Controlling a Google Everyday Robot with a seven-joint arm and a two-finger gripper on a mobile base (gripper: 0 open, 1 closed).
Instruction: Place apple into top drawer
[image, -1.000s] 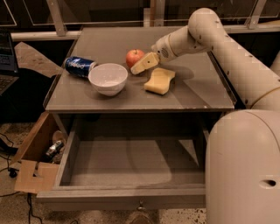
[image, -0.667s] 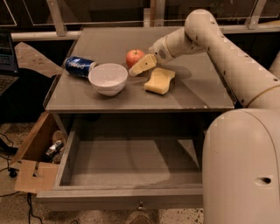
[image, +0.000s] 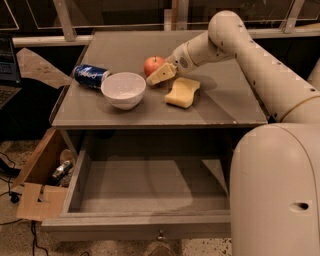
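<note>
The apple (image: 153, 65) sits mid-desk (image: 225, 107), toward the far edge, behind the white bowl (image: 123, 89). The pincer (image: 161, 74) is just beside the apple's right side; I cannot tell whether it is clenched. The top drawer (image: 150, 185) stands open, empty, below the desk's near edge.

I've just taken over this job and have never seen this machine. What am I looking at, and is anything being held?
The cream shape is a one-armed mobile robot: its body fills the lower right and its arm reaches over the table. There is one camera view, looking down past the body. On the table top lie the apple, a white bowl, a blue can on its side and a yellow sponge. The gripper is right beside the apple, which rests on the table; I cannot tell whether it is gripped. Below, the top drawer stands pulled open.
</note>
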